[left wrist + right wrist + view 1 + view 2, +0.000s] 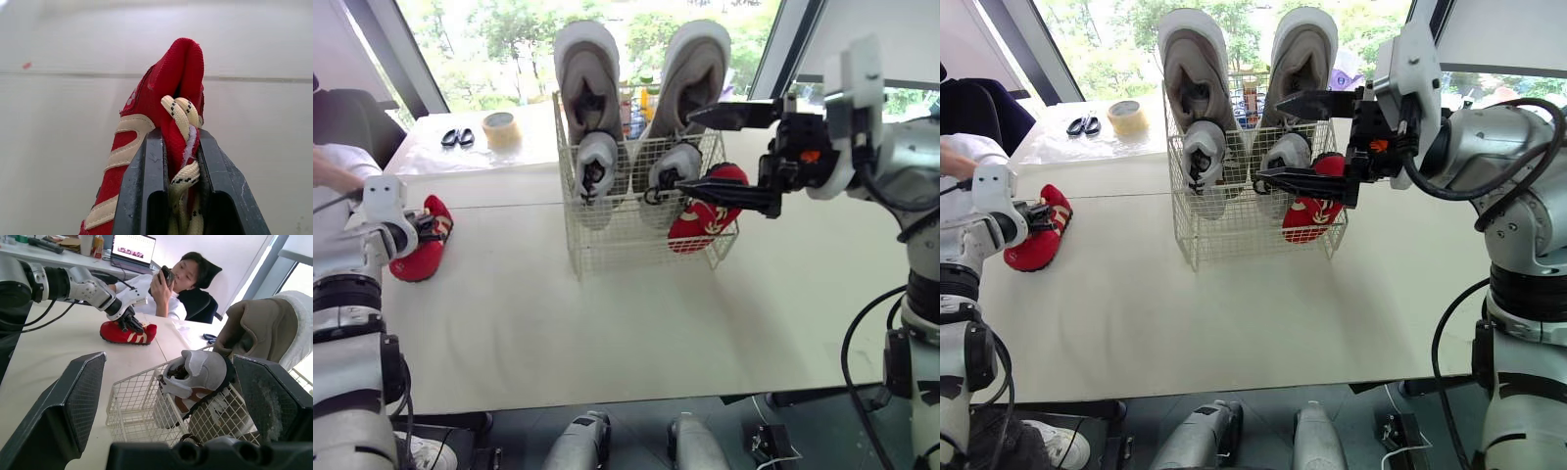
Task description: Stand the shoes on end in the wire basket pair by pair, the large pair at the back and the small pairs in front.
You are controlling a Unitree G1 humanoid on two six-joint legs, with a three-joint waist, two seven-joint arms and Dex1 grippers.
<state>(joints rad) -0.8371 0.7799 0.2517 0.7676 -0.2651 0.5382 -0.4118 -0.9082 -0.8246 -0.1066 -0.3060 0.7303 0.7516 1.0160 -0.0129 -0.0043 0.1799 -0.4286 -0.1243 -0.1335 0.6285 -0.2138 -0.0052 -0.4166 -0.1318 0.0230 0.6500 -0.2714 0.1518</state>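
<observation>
The wire basket (607, 245) stands mid-table. Two large grey shoes (587, 73) (693, 69) stand on end at its back, and two small grey shoes (597, 171) (671, 166) stand in front of them. A small red shoe (705, 220) stands in the front right corner. My right gripper (685, 150) hangs open just above and right of that corner, holding nothing. The other red shoe (419, 250) lies on the table at far left. My left gripper (178, 147) is shut on its cream laces (178, 112) and tongue.
A tape roll (501, 127) and scissors (458, 137) lie at the table's back left. A person (171, 284) sits at the left end of the table, beside my left arm. Open table top (607, 333) stretches between the basket and the near edge.
</observation>
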